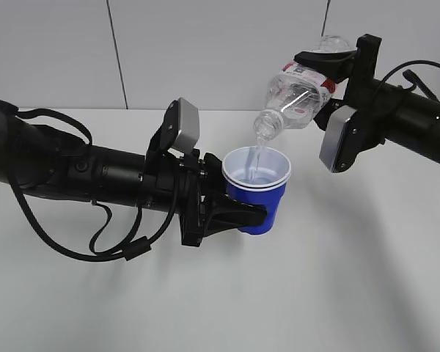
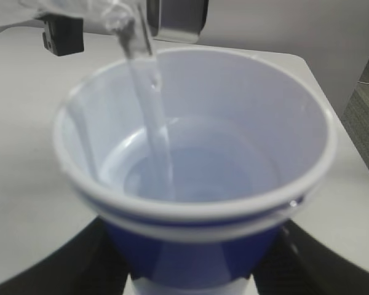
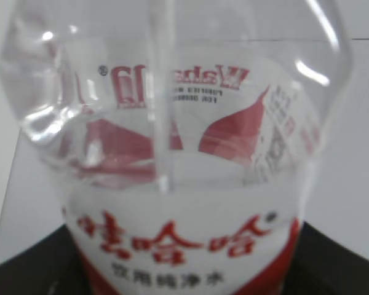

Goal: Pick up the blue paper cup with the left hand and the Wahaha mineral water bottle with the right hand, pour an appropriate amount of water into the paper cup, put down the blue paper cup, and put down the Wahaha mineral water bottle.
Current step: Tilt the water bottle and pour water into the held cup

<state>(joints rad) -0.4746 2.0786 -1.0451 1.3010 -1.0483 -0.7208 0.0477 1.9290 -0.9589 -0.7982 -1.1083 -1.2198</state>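
Note:
My left gripper (image 1: 253, 214) is shut on the blue paper cup (image 1: 258, 192), holding it upright above the table. In the left wrist view the cup (image 2: 197, 258) fills the frame, its black fingers (image 2: 43, 270) on both sides, and water lies in its white inside. My right gripper (image 1: 336, 73) is shut on the Wahaha mineral water bottle (image 1: 297, 99), which is tilted neck-down to the left over the cup. A thin stream of water (image 2: 154, 123) runs from the bottle's mouth into the cup. The bottle's red-and-white label (image 3: 184, 246) fills the right wrist view.
The white table (image 1: 337, 293) lies beneath both arms, with a pale wall (image 1: 205, 51) behind. The left arm's cables (image 1: 95, 242) hang low over the table at the left. A darker floor area (image 2: 366, 123) shows past the table's right edge in the left wrist view.

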